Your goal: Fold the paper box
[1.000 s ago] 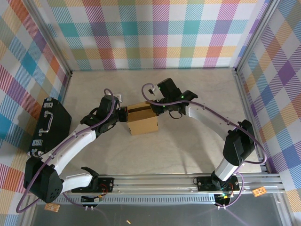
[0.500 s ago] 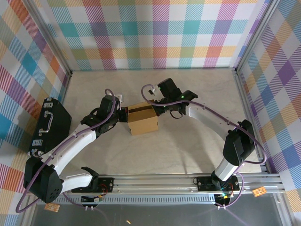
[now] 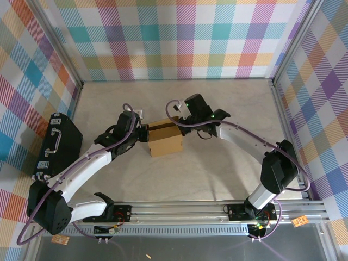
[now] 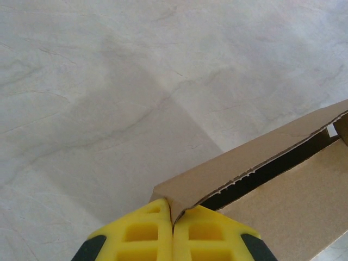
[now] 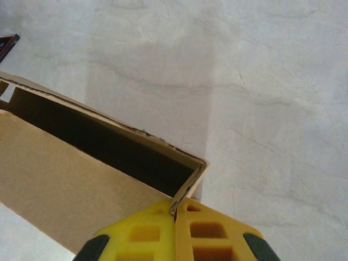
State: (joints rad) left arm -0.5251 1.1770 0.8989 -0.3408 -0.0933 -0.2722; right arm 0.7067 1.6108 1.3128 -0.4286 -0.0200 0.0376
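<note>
2 clenched grippers pinch the paper box: left gripper grips its left wall corner, right gripper its right corner.

Matt brown corrugated cardboard of the paper box, smooth faintly veined table, matt yellow plastic pincer pads

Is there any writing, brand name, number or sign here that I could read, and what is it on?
No text here can be read.
On the cardboard box: plain brown, no print on the faces in sight.
On the black case: whitish labels, marks too small to read.
On the orange tags at the near edge, right and left: dark marks, too small to read.
</note>
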